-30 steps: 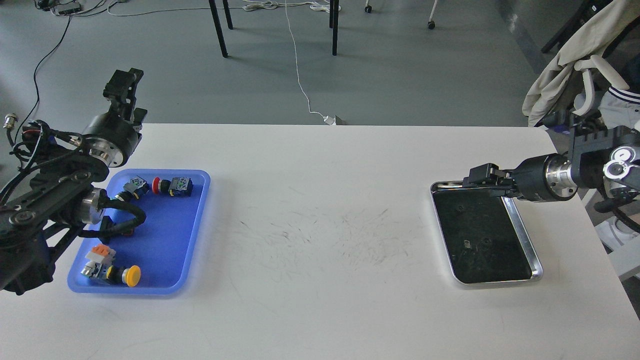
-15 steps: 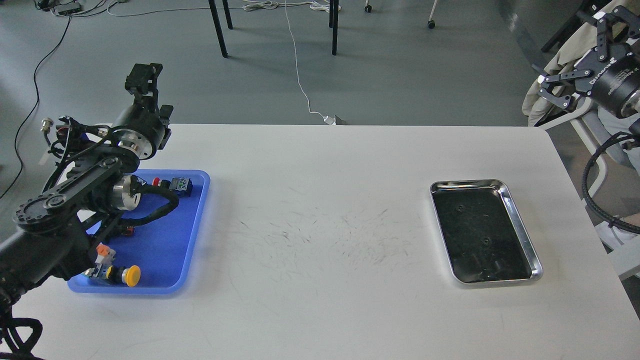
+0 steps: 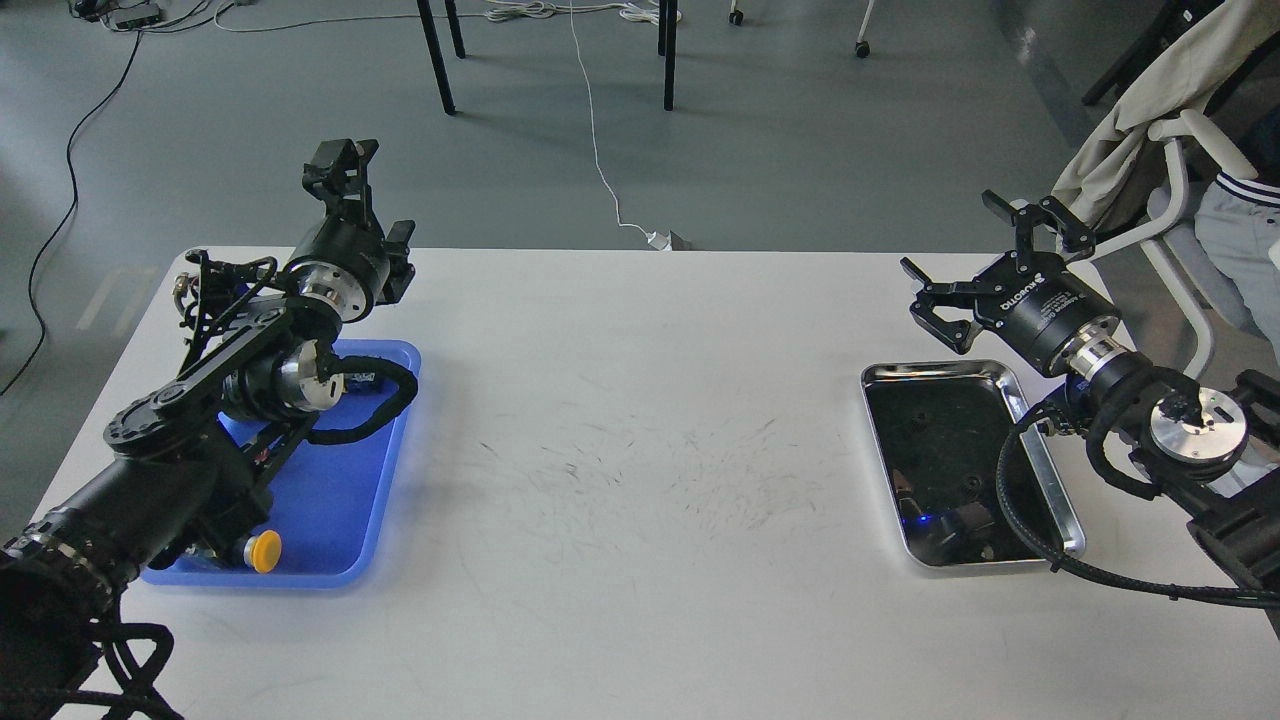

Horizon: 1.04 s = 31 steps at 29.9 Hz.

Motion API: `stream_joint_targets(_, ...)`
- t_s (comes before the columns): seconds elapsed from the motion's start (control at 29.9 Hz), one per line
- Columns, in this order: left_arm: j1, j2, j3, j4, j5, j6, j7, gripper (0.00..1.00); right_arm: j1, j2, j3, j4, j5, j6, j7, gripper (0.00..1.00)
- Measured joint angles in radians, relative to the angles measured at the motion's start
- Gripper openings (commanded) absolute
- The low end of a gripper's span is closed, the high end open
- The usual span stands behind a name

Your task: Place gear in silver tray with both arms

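The silver tray (image 3: 882,470) lies on the right of the white table, and its dark bottom holds only reflections. My right gripper (image 3: 946,234) is open and empty, raised just beyond the tray's far right corner; its arm and cable cross the tray's right side. My left gripper (image 3: 341,165) points up and away past the table's far edge, too dark to tell its fingers apart. The left arm covers most of the blue tray (image 3: 340,500). A yellow push-button part (image 3: 264,551) shows at that tray's near end. No gear is visible.
A chair draped with beige cloth (image 3: 1150,120) stands close to the table's right far corner. Dark furniture legs (image 3: 438,60) and a white cable (image 3: 600,150) are on the floor behind the table.
My left arm has swung right and forward, now covering more of the blue tray. My right gripper left the silver tray, rose off to the right, then came back open near its far corner.
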<state>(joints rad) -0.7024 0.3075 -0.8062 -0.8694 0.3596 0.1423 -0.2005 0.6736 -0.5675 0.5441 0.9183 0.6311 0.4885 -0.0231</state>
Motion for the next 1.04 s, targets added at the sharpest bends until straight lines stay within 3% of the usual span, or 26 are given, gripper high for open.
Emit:
stream_joint_targets(0.5,0.026,0.011,-0.051,-0.036,-0.012,-0.038,0.002,0.98,0.02,-0.002,0.053,0.006,-0.052,0.0,-0.021,0.99)
stream_joint_targets(0.74,0.052,0.017,-0.054,-0.068,-0.012,-0.036,0.003,0.98,0.017,-0.002,0.084,0.011,-0.05,0.0,-0.059,0.99)
stream_joint_targets(1.04,0.056,0.024,-0.044,-0.074,-0.011,-0.028,-0.004,0.98,-0.041,-0.001,0.175,0.014,-0.049,0.0,-0.003,0.99)
